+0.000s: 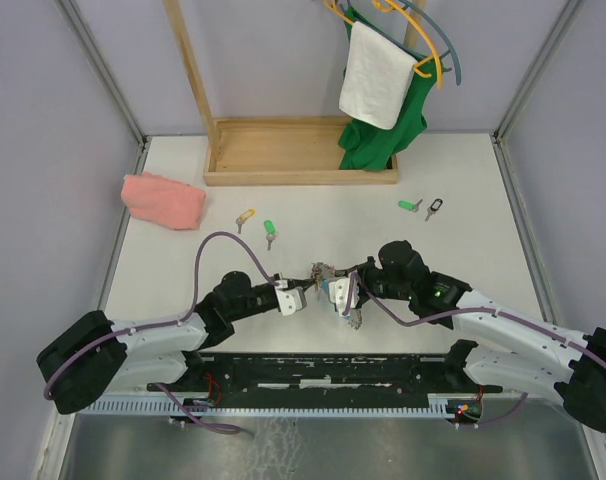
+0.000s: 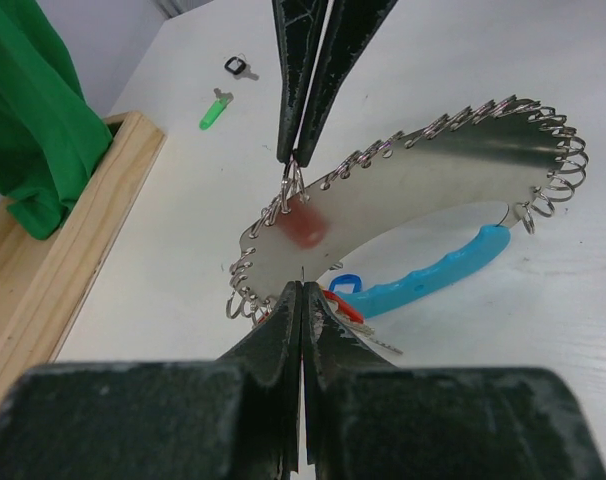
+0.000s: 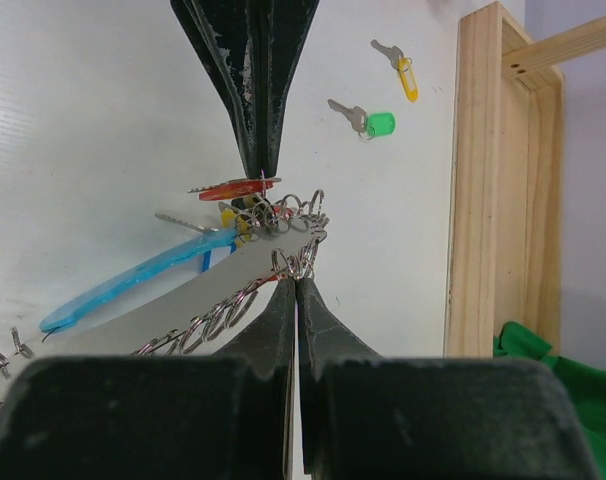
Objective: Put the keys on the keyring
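The keyring, a curved grey metal band edged with small rings plus a light-blue plastic piece, hangs between my two grippers near the table's front. My right gripper is shut on one ring at the band's edge; its fingers also show in the left wrist view. My left gripper is shut on a key with a red tag, held flat beside the rings. Loose keys lie farther back: yellow tag, green tag, green tag, black tag.
A wooden rack base stands at the back, with a green cloth and a white towel hanging above it. A pink cloth lies at the back left. Grey walls close the sides.
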You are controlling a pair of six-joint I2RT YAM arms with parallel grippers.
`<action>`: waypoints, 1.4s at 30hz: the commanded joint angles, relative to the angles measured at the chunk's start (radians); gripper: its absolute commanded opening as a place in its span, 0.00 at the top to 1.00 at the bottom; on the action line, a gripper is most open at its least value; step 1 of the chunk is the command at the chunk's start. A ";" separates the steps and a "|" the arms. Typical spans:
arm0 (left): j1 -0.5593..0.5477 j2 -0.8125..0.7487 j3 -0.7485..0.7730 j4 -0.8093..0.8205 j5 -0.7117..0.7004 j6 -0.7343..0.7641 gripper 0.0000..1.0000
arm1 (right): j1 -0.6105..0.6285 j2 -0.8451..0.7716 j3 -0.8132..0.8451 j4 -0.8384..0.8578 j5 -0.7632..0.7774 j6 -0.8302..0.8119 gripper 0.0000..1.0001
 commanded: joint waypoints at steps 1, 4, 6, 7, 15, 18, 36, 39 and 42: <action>-0.020 0.024 0.000 0.116 -0.003 0.086 0.97 | 0.007 -0.018 0.022 0.099 -0.017 0.008 0.99; -0.026 0.036 -0.002 0.150 -0.013 0.090 0.97 | 0.008 -0.012 0.025 0.097 -0.018 0.012 0.99; -0.028 0.041 -0.004 0.168 -0.014 0.093 0.97 | 0.007 -0.008 0.025 0.098 -0.014 0.015 0.99; -0.030 0.043 -0.004 0.174 -0.016 0.093 0.97 | 0.007 -0.008 0.025 0.098 -0.012 0.017 0.99; -0.041 0.050 -0.004 0.201 -0.004 0.089 0.97 | 0.008 0.002 0.025 0.117 0.014 0.057 0.99; -0.041 0.062 -0.003 0.208 -0.007 0.089 0.97 | 0.007 0.006 0.026 0.131 0.016 0.076 0.99; -0.051 0.095 0.007 0.244 -0.034 0.068 0.97 | 0.008 0.020 0.033 0.128 0.016 0.120 0.99; -0.053 0.105 0.009 0.252 -0.035 0.065 0.97 | 0.009 0.020 0.031 0.136 0.014 0.126 0.99; -0.053 0.110 0.011 0.258 -0.028 0.060 0.97 | 0.008 0.020 0.030 0.141 0.013 0.128 0.99</action>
